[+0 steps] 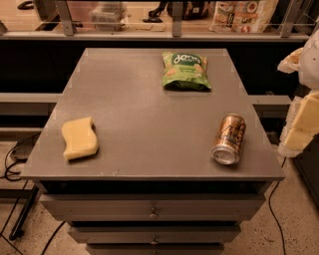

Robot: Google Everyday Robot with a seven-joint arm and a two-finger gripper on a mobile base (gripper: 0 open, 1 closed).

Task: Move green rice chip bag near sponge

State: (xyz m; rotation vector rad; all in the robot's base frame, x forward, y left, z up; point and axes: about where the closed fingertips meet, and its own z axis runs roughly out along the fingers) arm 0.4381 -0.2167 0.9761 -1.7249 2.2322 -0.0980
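Observation:
The green rice chip bag (185,71) lies flat near the far edge of the grey table (149,119), right of the middle. The pale-yellow sponge (79,138) with wavy sides lies near the front left corner, well apart from the bag. My gripper (302,122) is at the right edge of the view, beyond the table's right side, with pale-yellow fingers hanging beside the table. It holds nothing that I can see and is far from both the bag and the sponge.
A copper-brown drink can (229,139) lies on its side near the table's front right corner. Drawers (152,215) sit under the tabletop. A rail and shelf with packaged goods (242,15) run behind the table. Cables lie on the floor at the left.

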